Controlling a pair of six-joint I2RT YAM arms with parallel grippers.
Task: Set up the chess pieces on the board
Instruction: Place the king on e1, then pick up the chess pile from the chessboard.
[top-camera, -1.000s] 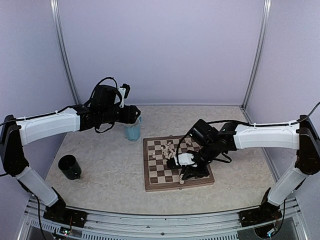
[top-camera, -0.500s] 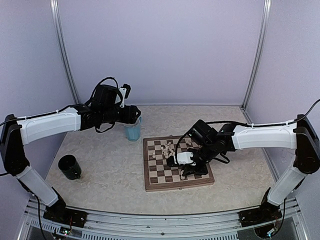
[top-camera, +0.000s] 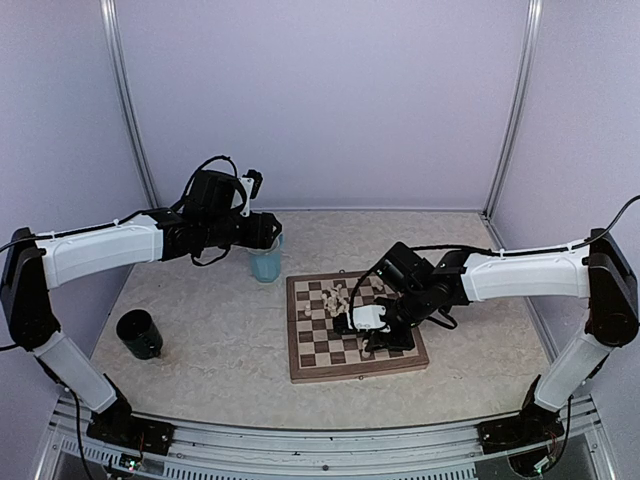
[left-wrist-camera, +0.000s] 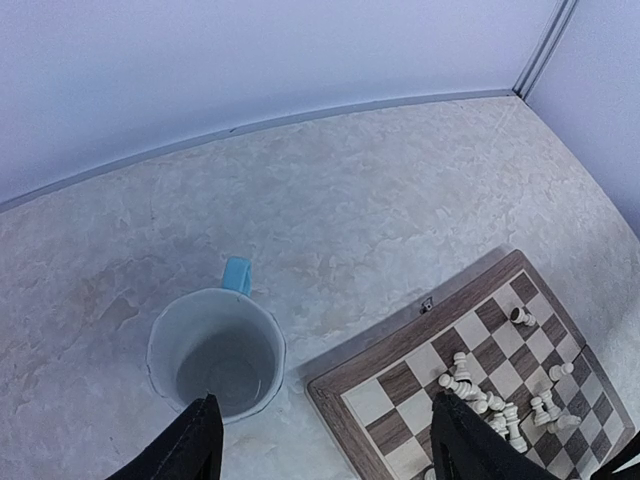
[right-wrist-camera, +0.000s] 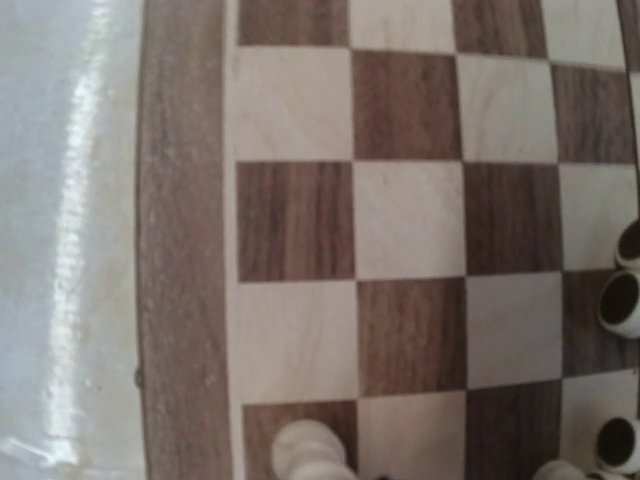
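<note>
The board (top-camera: 320, 350) lies on the table (top-camera: 200, 300) right of centre, and the pieces (top-camera: 337, 297) sit in a loose cluster toward 11 o'clock from its middle, with one apart near the 9 o'clock rim. The right gripper (top-camera: 383, 342) hangs low over the board at about 4 o'clock from its middle. From above its fingers are a dark mass, and the right wrist view does not show them, so whether it is open or closed cannot be told. That wrist view shows bare squares of the board (right-wrist-camera: 410, 220), a pawn (right-wrist-camera: 310, 455) at 6 o'clock next to the rim, and more pieces (right-wrist-camera: 620, 300) at 3 to 4 o'clock. The left gripper (top-camera: 268, 232) is above the blue cup (top-camera: 265, 262), which stands just off the board's 11 o'clock corner. In the left wrist view the gripper (left-wrist-camera: 325, 400) is spread wide and holds nothing, with the cup (left-wrist-camera: 215, 350) below at 7 o'clock and the board (left-wrist-camera: 400, 385) with its pieces (left-wrist-camera: 490, 400) at 4 o'clock. A black cup (top-camera: 139, 334) stands well apart at 9 o'clock.
</note>
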